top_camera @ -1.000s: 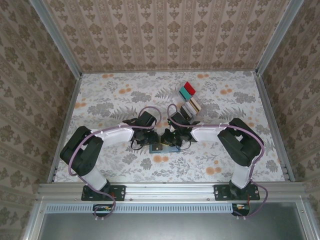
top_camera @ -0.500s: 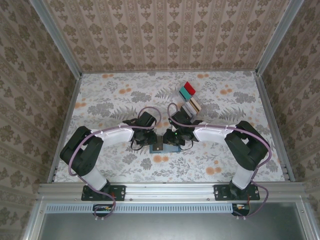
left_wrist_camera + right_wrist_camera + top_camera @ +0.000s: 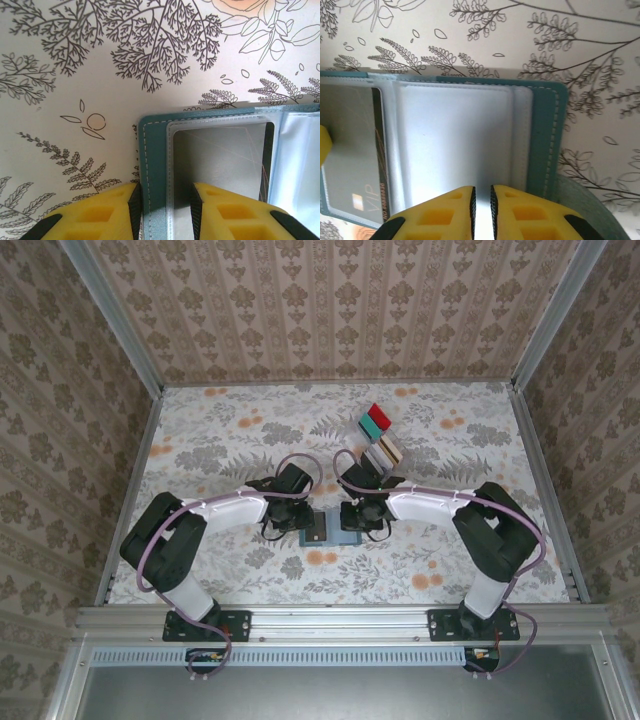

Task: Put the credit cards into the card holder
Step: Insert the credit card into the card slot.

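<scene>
The card holder (image 3: pixel 326 528) lies open and flat on the flowered table between my two arms. A grey credit card (image 3: pixel 351 150) marked VIP sits in its left clear pocket, also seen as the grey card (image 3: pixel 220 155). My left gripper (image 3: pixel 163 192) stands partly open astride the holder's teal left edge (image 3: pixel 152 165), one finger outside it and one on the pocket. My right gripper (image 3: pixel 482 192) is over the pale right panel (image 3: pixel 455 135), its jaws drawn to a thin slit with nothing visible between them. In the top view, left gripper (image 3: pixel 303 517) and right gripper (image 3: pixel 353 517) flank the holder.
A stack of several more cards (image 3: pixel 384 452) stands behind my right arm, with red and teal pieces (image 3: pixel 375 422) just beyond it. The table's side rails (image 3: pixel 540 470) and patterned walls close in the space. My left gripper's yellow fingertip (image 3: pixel 323 142) shows at the card's left edge.
My right gripper has drawn away from the holder's middle to its right panel, uncovering the middle and the inner part of that panel. My left gripper has narrowed slightly and stayed in place.
</scene>
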Robot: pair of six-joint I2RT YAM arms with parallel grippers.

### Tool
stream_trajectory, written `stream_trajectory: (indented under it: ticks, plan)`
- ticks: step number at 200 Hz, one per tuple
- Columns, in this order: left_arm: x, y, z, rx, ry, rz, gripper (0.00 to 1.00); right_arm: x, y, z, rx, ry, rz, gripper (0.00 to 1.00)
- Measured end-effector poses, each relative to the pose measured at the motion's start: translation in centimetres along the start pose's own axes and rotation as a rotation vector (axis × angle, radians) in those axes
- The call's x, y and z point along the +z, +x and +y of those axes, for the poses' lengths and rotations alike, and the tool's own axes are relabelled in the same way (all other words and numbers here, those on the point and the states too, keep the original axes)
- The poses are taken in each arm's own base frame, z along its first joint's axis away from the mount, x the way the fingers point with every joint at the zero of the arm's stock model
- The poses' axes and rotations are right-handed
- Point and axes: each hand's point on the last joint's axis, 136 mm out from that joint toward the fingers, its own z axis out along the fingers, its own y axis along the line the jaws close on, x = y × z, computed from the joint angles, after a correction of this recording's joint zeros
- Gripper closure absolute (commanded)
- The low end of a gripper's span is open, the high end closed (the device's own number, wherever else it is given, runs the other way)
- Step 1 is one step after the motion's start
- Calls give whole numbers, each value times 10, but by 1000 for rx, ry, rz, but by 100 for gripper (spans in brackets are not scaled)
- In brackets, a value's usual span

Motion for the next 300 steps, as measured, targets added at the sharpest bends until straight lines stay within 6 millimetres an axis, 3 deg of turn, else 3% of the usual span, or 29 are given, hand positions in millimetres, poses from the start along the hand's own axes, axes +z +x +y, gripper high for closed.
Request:
stream_trajectory:
  ticks: [29, 75, 110, 156, 244, 300]
  plan:
    - [0, 0, 0, 0, 1, 0, 65, -11, -4, 5, -8, -22, -23, 79]
    - [0, 0, -1, 1, 3, -1, 64, -22, -13, 40, -10, -190, -45, 88]
    - [-1, 0, -1, 1, 6, 0, 64, -8, -13, 66, 3, -293, -12, 93]
    - [-1, 0, -1, 1, 6, 0, 64, 20, 0, 60, 44, -267, 59, 93]
    - [-1, 0, -1, 1, 7, 0, 64, 27, 0, 69, 76, -315, 79, 93]
    - [-1, 0, -1, 1, 6, 0, 65, 20, -2, 64, 68, -282, 53, 92]
